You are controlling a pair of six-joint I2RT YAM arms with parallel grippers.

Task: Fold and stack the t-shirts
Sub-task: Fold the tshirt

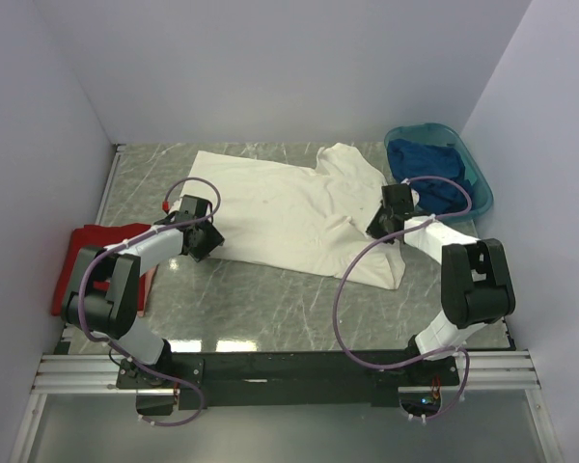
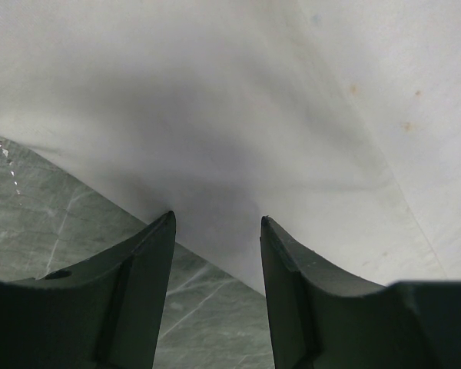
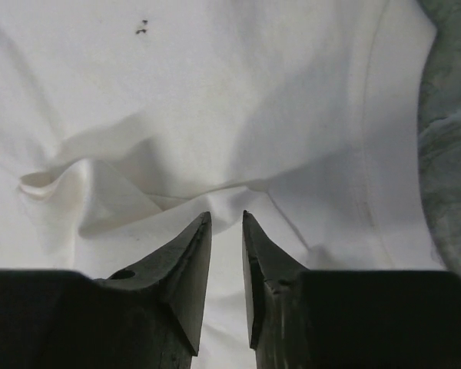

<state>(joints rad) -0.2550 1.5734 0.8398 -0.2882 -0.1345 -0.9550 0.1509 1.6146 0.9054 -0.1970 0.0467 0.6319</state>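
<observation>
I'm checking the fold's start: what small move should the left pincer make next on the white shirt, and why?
Probably close the left pincer on the cream-white shirt: its jaws stand open, and the shirt's near edge shows in the gap between them, over the table, with nothing gripped yet.

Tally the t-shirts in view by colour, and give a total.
Cream-white cotton t-shirt: 1
Red cotton t-shirt: 1
Dark blue cotton t-shirt: 1
Total: 3
</observation>
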